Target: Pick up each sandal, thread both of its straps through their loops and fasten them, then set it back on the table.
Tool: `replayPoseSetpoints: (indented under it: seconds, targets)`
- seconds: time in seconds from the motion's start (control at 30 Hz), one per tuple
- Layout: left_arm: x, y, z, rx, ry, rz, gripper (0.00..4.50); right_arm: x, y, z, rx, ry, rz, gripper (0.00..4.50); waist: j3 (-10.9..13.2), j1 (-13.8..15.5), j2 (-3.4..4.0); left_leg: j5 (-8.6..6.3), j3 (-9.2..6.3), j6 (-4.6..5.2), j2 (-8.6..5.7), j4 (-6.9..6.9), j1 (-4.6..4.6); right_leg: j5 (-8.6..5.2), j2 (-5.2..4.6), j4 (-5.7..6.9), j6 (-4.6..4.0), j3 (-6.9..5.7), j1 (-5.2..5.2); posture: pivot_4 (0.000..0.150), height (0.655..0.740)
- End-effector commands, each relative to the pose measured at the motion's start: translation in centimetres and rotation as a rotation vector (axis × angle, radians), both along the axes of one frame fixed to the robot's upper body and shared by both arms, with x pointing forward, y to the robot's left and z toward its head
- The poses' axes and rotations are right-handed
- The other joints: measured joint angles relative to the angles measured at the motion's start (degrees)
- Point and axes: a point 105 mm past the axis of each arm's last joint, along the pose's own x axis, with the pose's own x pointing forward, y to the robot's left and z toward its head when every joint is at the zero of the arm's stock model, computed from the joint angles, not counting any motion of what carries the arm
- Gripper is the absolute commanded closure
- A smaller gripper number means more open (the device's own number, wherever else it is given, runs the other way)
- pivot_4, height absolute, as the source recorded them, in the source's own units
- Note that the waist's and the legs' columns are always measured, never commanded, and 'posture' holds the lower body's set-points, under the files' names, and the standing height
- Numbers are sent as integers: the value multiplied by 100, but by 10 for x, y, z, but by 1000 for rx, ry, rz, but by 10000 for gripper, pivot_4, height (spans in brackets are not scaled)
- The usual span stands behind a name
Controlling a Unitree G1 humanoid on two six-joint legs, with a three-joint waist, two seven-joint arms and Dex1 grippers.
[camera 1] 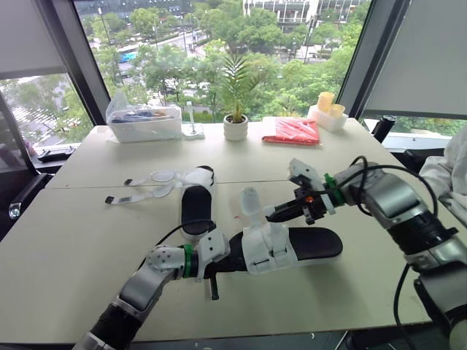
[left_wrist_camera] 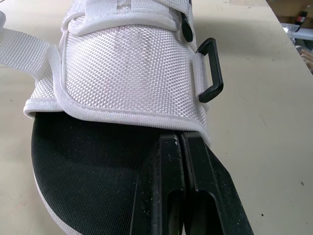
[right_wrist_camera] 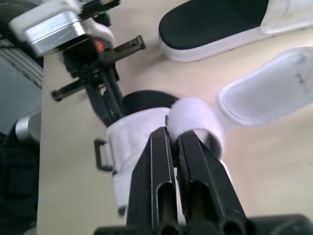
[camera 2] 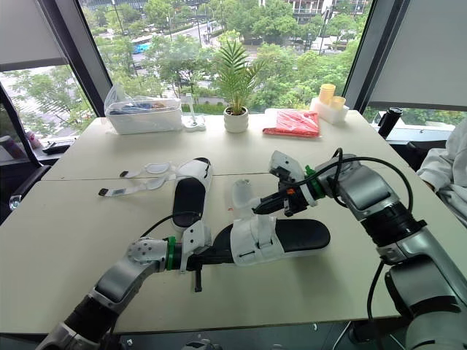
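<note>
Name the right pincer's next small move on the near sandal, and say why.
Probably let go of the white fuzzy strap, which is already through its own loop and folded back on the white mesh sandal. The right pincer pinches that strap, the other strap's black side loop stands empty, and the left pincer is shut with its tips tucked under the upper's edge.

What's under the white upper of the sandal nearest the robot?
The sandal shows black footbed at both ends of the white upper; the stretch beneath is covered, as are the left pincer's fingertips at the upper's edge.
</note>
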Motion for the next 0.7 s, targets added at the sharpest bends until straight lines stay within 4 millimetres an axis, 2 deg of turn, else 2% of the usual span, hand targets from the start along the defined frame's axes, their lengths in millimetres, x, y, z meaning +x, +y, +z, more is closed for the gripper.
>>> replayPoseSetpoints:
  seconds: [0.03,0.1,0.3,0.33,0.53,0.7]
  targets:
    - [-4,20,-39,134,115,70,45000,18,-7,14,2,-78,-72,41781,0,-1,1,0,0,0,0,0,0,1,0,0,1,0,-1,1500,7400]
    - [-4,21,-39,134,114,77,45000,23,-8,5,-18,-70,-94,34938,-1,4,2,0,0,0,0,0,0,2,1,0,1,0,-5,1500,7400]
    - [-5,23,-38,129,115,92,45000,41,-22,-34,-154,-84,-195,4525,-15,-23,20,0,1,-1,-1,-8,1,2,2,1,2,1,-8,1500,7400]
    - [-5,23,-38,128,115,94,45000,43,-25,-38,-165,-86,-203,1087,-18,-41,23,0,1,-1,-1,-9,1,2,3,1,3,1,-7,1500,7400]
    - [-6,24,-38,128,115,98,45000,48,-28,-35,-100,-3,-263,1087,-21,-131,26,0,-1,-1,-1,-10,4,3,4,4,4,1,-1,1500,7400]
    - [-6,24,-37,128,112,95,45000,38,-17,-33,0,244,-300,1087,-26,-145,33,0,-1,-1,-2,-10,6,4,4,12,3,2,-3,1500,7400]
